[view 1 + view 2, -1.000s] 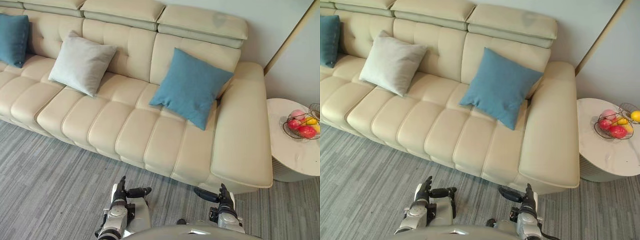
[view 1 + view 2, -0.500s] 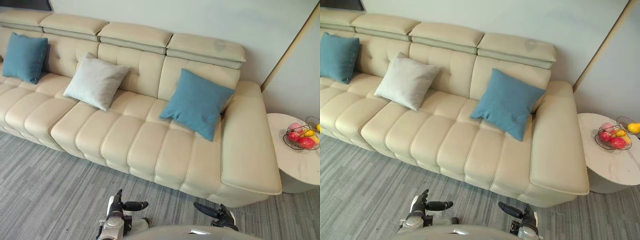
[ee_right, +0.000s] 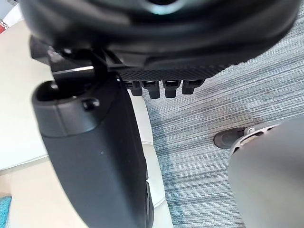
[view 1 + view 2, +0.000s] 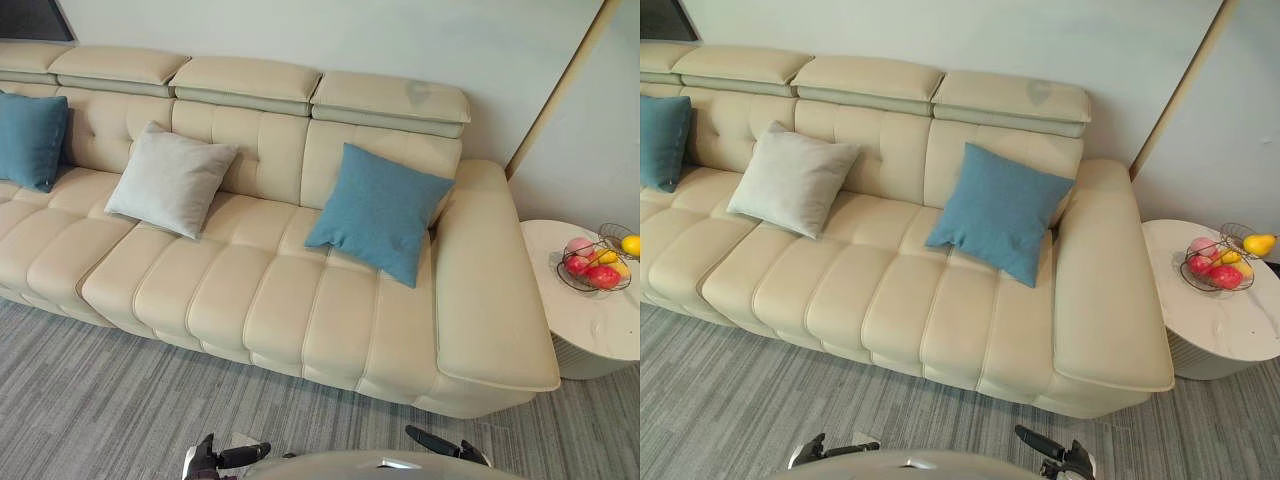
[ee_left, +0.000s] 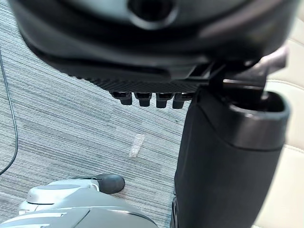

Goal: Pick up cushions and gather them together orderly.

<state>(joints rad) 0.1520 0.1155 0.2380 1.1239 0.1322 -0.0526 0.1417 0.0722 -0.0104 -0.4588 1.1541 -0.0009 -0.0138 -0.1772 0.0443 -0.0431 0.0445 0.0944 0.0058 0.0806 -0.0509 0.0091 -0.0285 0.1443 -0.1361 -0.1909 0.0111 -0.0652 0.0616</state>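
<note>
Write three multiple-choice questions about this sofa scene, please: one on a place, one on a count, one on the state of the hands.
1. Where is the grey cushion?
A. on the floor
B. on the sofa, between the left blue cushion and the right blue cushion
C. on the side table

2. How many blue cushions are on the sofa?
A. one
B. two
C. four

3. What do the left hand and the right hand hold?
A. a cushion
B. fruit
C. nothing

Answers:
1 B: it leans on the sofa back with a blue cushion on each side.
2 B: one sits at each end.
3 C: both hands are open and empty.
</note>
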